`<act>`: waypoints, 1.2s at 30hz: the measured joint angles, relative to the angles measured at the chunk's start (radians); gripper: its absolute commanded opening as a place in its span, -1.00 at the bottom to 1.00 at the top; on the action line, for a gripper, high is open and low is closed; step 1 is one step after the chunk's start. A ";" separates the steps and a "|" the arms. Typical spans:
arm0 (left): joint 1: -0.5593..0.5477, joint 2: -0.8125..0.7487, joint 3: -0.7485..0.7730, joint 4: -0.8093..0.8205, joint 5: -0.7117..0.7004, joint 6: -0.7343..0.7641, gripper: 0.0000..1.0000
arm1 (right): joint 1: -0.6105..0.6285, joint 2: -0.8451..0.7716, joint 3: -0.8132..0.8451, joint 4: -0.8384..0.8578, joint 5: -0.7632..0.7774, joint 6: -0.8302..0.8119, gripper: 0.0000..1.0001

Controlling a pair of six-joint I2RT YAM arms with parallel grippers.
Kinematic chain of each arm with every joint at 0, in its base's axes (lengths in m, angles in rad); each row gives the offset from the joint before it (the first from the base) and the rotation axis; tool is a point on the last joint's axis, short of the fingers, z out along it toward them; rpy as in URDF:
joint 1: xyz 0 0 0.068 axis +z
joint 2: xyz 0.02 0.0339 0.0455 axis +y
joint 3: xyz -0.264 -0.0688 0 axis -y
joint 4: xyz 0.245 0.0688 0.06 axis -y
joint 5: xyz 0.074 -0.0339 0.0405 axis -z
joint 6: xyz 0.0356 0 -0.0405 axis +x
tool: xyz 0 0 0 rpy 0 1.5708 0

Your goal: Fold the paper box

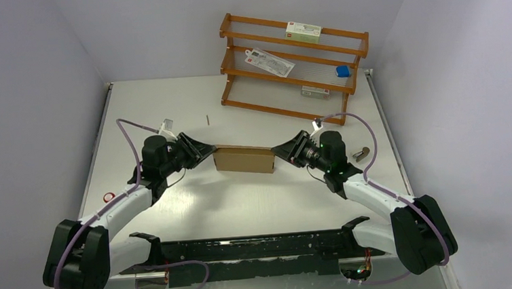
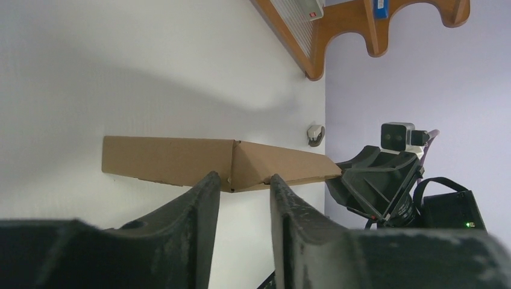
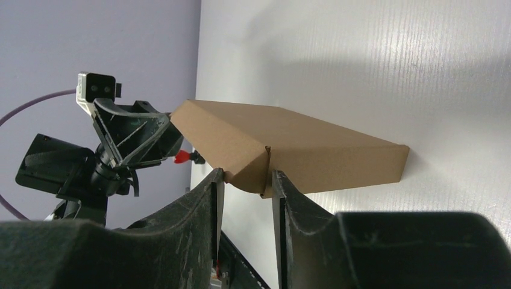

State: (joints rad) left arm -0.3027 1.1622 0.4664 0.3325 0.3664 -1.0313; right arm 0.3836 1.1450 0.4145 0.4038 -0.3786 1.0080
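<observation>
White table (image 1: 169, 103): work surface.
Orange-brown wooden shelf rack (image 1: 280, 111): far right on table.
Plain brown cardboard paper box (image 1: 243, 159): shallow rectangular form, held above table centre, between both arms.
Right gripper (image 1: 279, 151): fingers clamped on right end of box.
Left gripper (image 1: 207, 152): fingers straddle left end of box; grasped or clear, cannot tell.
Small red ring (image 1: 108, 195): near left table edge.

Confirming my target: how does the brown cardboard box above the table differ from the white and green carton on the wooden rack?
The brown cardboard box is unprinted, the white and green carton printed. The box is above the table, the carton on the wooden rack's top shelf. Both are rectangular.
</observation>
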 measured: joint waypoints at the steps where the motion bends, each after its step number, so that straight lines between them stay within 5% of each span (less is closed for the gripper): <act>1: 0.000 -0.003 -0.002 0.001 0.000 0.002 -0.36 | 0.001 0.000 -0.002 0.004 0.001 -0.001 -0.38; 8: -0.008 -0.017 -0.008 -0.001 -0.003 0.056 -0.33 | 0.005 0.000 -0.014 0.026 0.011 -0.011 -0.40; 14: -0.036 -0.017 0.005 -0.097 -0.035 0.130 0.07 | 0.008 0.008 -0.021 0.048 0.016 -0.016 -0.40; 24: -0.042 -0.063 0.182 -0.316 -0.127 0.224 0.43 | 0.011 -0.013 0.018 -0.043 0.031 -0.066 -0.28; 36: -0.042 0.048 0.304 -0.343 -0.153 0.257 -0.02 | 0.012 -0.021 0.031 -0.082 0.037 -0.087 -0.26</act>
State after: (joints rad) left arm -0.3443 1.2106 0.7700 -0.0105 0.2134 -0.7738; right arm 0.3958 1.1236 0.4458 0.3218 -0.3420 0.9207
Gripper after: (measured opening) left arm 0.545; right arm 0.372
